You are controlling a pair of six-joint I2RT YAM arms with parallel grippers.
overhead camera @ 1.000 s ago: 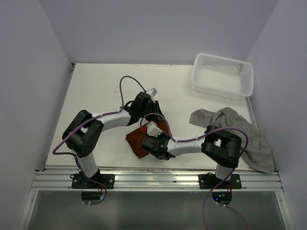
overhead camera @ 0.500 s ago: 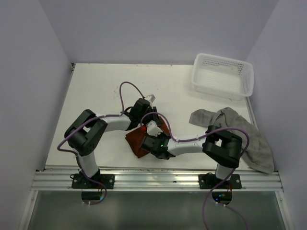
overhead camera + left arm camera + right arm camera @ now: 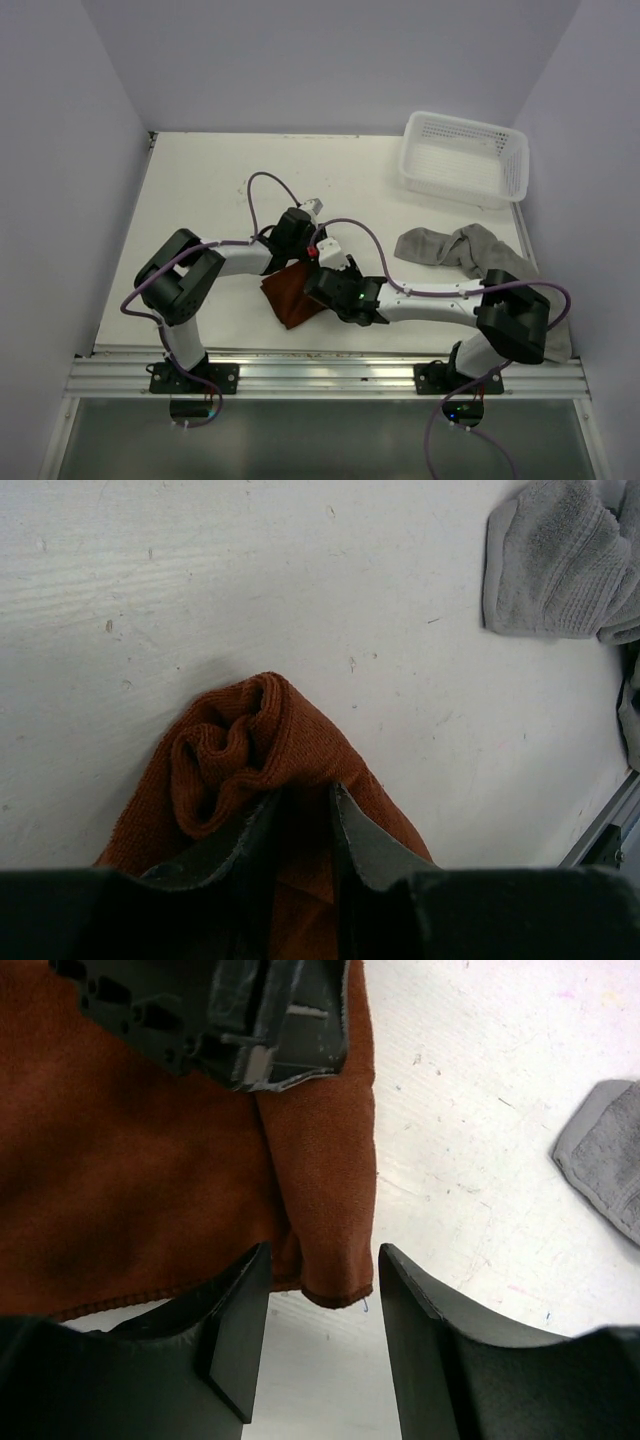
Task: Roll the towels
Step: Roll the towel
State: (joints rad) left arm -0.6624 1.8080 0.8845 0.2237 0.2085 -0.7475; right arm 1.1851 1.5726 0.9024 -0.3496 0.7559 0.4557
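Showing the rust-brown towel (image 3: 288, 298) lying near the front edge of the table (image 3: 200, 190), between the two claws. One end is bunched into a loose coil (its wrinkled spiral faces the left wrist camera), and the rest spreads flat toward the rail.

The left claw (image 3: 305, 800) is clenched on the cloth just behind that coil, with brown fabric filling the narrow gap between its fingers. The right claw (image 3: 320, 1260) stands released. Its jaws are apart and straddle a folded edge of the same towel without pressing it.

The towel looks light, soft and limp. It is likely to sag and uncoil wherever it is not pinned, and its nap should drag on the tabletop rather than slide. It seems in no way fragile, so a firm pinch is safe. The best hold appears to be on the coil itself, through all its layers and near both ends, so that turning gathers the flat part evenly.

The grey towel (image 3: 440, 245) lies crumpled and unrolled, well apart to the right and partly under the right arm. The white mesh basket (image 3: 455, 190) sits in the far right corner.
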